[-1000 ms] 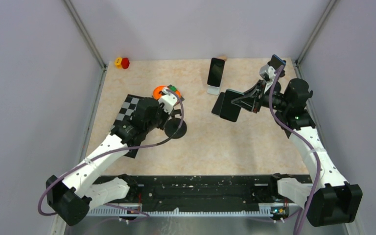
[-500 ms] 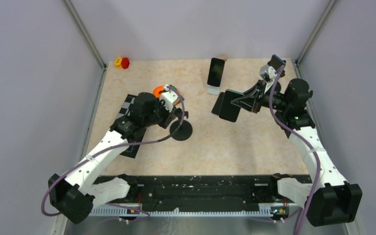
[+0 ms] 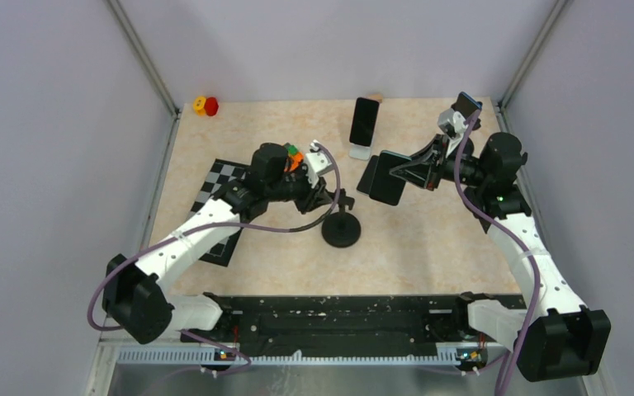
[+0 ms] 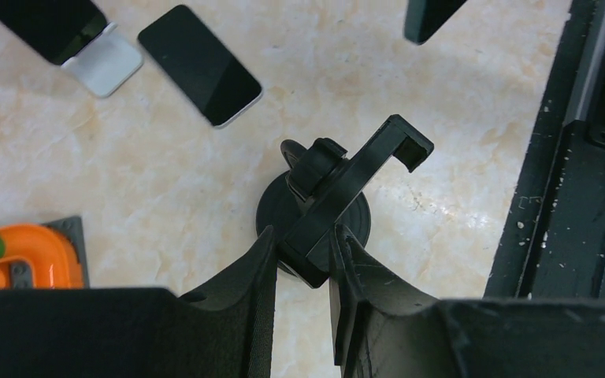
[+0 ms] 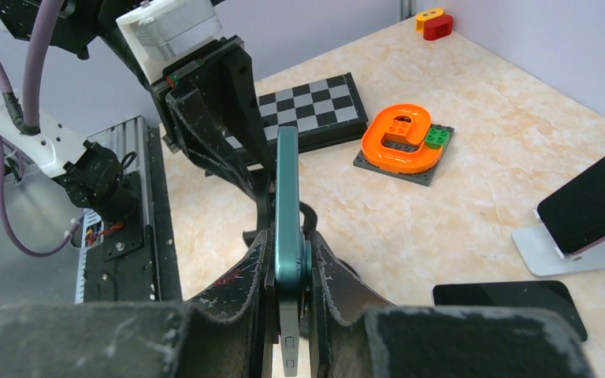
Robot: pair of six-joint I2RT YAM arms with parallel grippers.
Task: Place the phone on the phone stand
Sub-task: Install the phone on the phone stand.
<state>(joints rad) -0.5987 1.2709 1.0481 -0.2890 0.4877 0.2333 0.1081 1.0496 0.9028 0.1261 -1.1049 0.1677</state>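
Phone: slim, teal-edged, edge-on

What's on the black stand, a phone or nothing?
Empty: the black stand, in the left gripper, is bare; the right gripper holds the phone.

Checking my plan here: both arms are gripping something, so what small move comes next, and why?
Probably the right gripper should carry its teal phone left toward the phone stand. The left gripper is clamped on the stand's cradle arm, its hooked end free, and the top view shows a gap between phone and stand.
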